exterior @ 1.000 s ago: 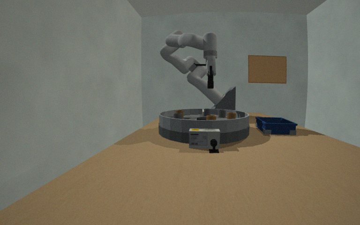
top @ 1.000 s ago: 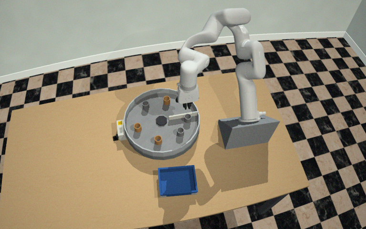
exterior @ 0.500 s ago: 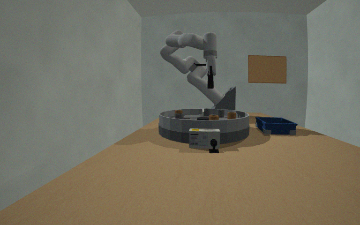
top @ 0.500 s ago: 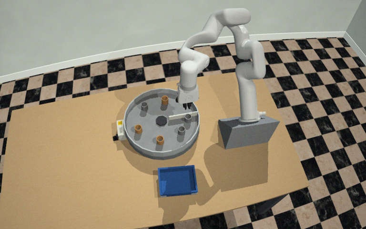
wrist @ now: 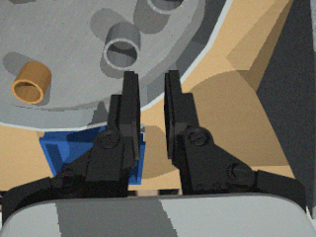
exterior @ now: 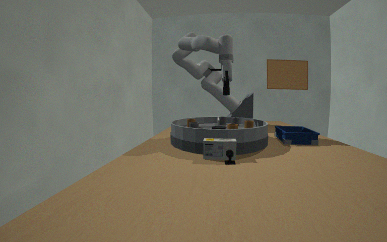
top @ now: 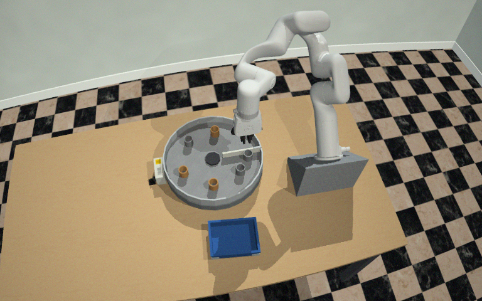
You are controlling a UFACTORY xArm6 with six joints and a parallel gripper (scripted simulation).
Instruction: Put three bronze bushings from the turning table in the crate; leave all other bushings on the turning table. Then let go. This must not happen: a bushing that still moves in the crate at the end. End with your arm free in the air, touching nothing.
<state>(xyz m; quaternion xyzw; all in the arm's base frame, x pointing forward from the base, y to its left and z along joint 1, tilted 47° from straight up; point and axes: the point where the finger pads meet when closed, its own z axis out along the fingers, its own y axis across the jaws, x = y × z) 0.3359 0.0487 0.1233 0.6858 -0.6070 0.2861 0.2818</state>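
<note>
Pale walls and a wooden tabletop frame a robot's gripper, poised in the air above the turning table, its fingers parted by a narrow gap with nothing between them. Below it, a pale bar reaches from near the dark hub toward the rim, a gray bushing just beside it. Another gray bushing stands near, a third gray bushing on the opposite side.

Three bronze bushings — all upright on the turning table — stand apart: one bronze bushing toward the wall side, a second bronze bushing on the side nearest the white box, and the last bronze bushing toward the blue crate, which holds no bushings. Farther out, the arm rises from a gray wedge pedestal, beyond it a checkered floor.
</note>
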